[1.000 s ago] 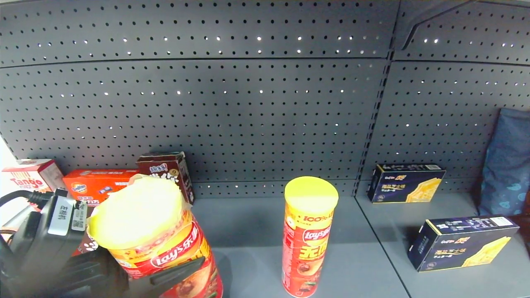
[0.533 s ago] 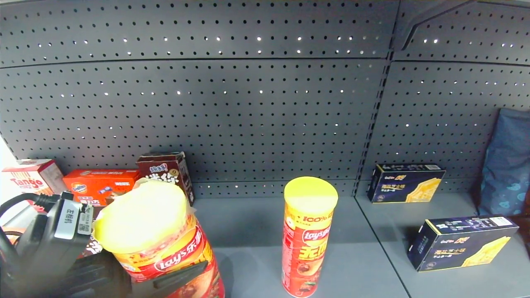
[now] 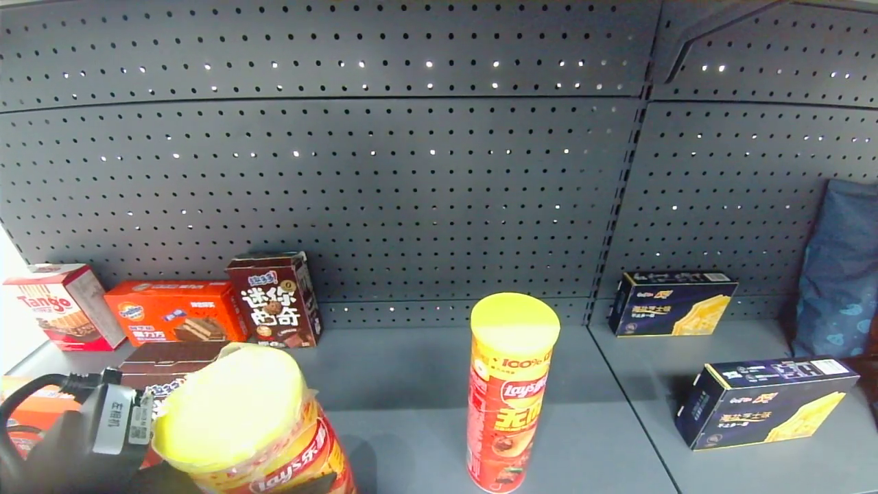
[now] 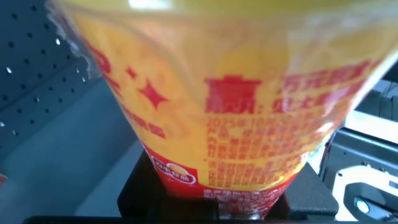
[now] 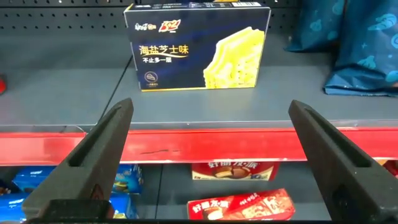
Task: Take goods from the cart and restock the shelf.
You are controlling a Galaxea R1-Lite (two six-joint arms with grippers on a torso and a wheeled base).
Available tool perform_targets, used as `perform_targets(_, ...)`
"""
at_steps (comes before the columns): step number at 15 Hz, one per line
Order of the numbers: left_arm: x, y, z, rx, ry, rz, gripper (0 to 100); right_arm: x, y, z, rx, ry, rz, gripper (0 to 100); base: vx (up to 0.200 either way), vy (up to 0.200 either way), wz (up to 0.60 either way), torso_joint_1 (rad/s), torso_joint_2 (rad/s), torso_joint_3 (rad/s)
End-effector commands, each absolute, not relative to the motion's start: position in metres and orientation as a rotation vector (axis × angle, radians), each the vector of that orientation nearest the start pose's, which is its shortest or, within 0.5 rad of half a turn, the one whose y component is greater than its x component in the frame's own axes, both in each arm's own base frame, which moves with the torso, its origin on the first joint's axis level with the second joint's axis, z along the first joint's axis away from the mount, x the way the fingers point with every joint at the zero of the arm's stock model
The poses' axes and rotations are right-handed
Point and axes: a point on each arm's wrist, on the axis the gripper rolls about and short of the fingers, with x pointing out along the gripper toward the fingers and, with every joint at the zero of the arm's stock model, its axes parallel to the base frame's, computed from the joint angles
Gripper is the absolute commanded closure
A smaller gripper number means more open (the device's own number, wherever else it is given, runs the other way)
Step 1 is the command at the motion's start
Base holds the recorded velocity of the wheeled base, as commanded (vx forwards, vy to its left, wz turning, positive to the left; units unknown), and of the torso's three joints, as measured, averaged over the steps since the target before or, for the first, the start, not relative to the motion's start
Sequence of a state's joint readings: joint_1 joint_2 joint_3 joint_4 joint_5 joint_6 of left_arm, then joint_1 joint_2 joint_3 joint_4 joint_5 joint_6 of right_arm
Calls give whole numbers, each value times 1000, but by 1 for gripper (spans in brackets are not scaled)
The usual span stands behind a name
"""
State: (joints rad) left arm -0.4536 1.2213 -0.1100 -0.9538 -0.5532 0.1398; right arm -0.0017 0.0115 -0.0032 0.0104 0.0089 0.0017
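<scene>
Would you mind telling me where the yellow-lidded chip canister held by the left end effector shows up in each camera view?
Head view: the chip canister is at the lower left, left of the standing canister.
Left wrist view: the chip canister is close up and central, clamped in the left end effector.
Right wrist view: this faces a dark blue box instead.
Shared landmark: the perforated back panel behind the goods.
</scene>
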Motion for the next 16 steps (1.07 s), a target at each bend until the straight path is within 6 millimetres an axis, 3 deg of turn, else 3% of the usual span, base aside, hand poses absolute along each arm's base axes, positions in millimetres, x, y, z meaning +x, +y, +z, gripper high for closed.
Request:
perform_targets(1,131,-77,149,120,83,-1013,100,-22,0,76,2,21,8,0,0,0,0,0,0,0)
perform_targets(4,155,-89,158,120,78,-1015,100,-22,0,76,2,21,8,0,0,0,0,0,0,0)
perform_targets(7,193,-104,167,116,69,-999,100,-22,0,76,2,21,8,0,0,0,0,0,0,0)
perform_targets(10,229,-98,183,117,18,-910,100,-22,0,76,2,21,8,0,0,0,0,0,0,0)
perform_targets(12,230,-98,188,121,2,-864,100,-22,0,76,2,21,8,0,0,0,0,0,0,0)
perform_targets(16,207,-93,192,124,71,-864,100,-22,0,76,2,21,8,0,0,0,0,0,0,0)
